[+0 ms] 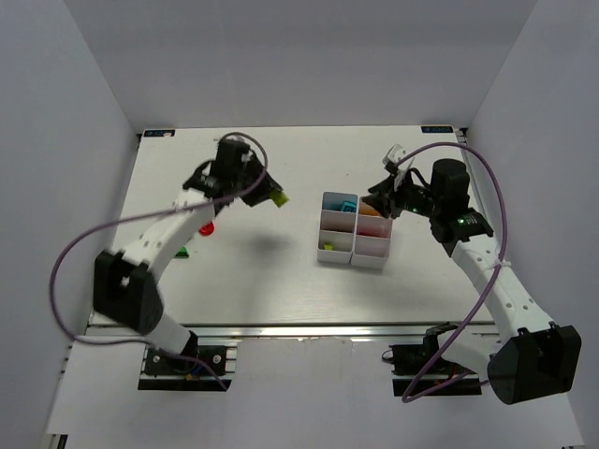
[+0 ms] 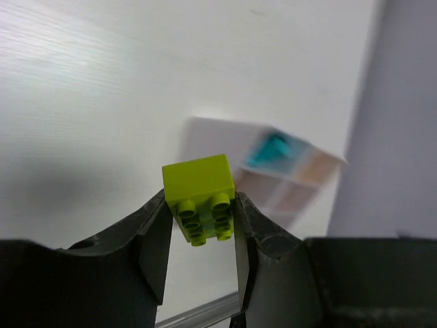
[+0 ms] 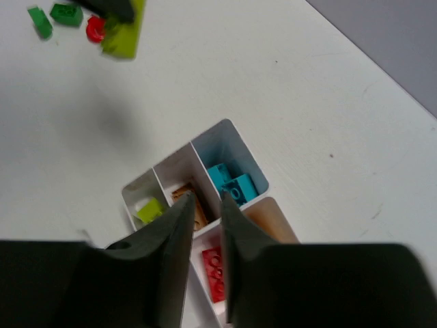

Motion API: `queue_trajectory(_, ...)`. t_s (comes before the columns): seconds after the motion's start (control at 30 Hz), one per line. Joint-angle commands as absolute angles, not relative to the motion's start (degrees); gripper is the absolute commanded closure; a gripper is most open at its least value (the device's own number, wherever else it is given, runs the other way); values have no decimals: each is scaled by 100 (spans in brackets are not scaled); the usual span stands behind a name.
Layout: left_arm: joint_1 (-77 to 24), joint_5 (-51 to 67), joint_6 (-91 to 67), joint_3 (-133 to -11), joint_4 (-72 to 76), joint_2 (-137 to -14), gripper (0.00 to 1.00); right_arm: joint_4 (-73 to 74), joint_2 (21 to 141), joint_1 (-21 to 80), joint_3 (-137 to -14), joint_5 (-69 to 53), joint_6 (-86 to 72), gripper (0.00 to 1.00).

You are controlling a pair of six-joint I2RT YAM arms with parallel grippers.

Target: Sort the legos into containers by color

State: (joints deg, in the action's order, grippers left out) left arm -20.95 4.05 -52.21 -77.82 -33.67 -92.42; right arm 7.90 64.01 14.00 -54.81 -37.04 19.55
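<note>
Left pincer [image 2: 200, 212] clamps a lime green lego [image 2: 198, 181] above the surface [image 2: 82, 102]; right pincer [image 3: 203, 208] hangs over the white containers [image 3: 224, 145], jaws narrowly apart, holding nothing

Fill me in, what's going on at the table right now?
The left gripper is clamped on a lime green brick, held off the table left of the containers. The right gripper hangs over them, jaws narrowly apart and empty. Cyan bricks, a red brick and a lime brick already sit in separate bins. Green bricks and a loose red brick lie near the left arm.
</note>
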Motion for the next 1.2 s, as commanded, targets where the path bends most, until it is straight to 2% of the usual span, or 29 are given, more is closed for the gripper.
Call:
queue_trajectory(0.0,-2899,-104,-4676,-6596,-1874,-7967,95,80,6232,1380,-5449,-3437,1688,80)
queue_trajectory(0.03,-3222,-297,-4554,-6392,-1742,-7806,96,62,6223,1371,-5441,-3323,1566,100)
queue_trajectory(0.07,-3365,-334,-4492,-6198,-1383,-7657,100,9,6197,1371,-5440,-3287,1521,100)
queue_trajectory(0.2,-4269,-492,-4018,-5652,-766,-7330,100,-254,6074,1362,-5405,-2989,1406,100)
queue_trajectory(0.4,-5219,-1203,-3077,-5449,-124,-7602,100,-440,5854,1354,-5309,-2549,1248,100)
queue_trajectory(0.93,-5677,-2118,-2461,-5985,360,-8894,98,-141,5625,1345,-5159,-2531,1309,98)
queue_trajectory(1.17,-5792,-2320,-2321,-6091,448,-9123,91,-105,5625,1353,-5142,-2584,1318,97)
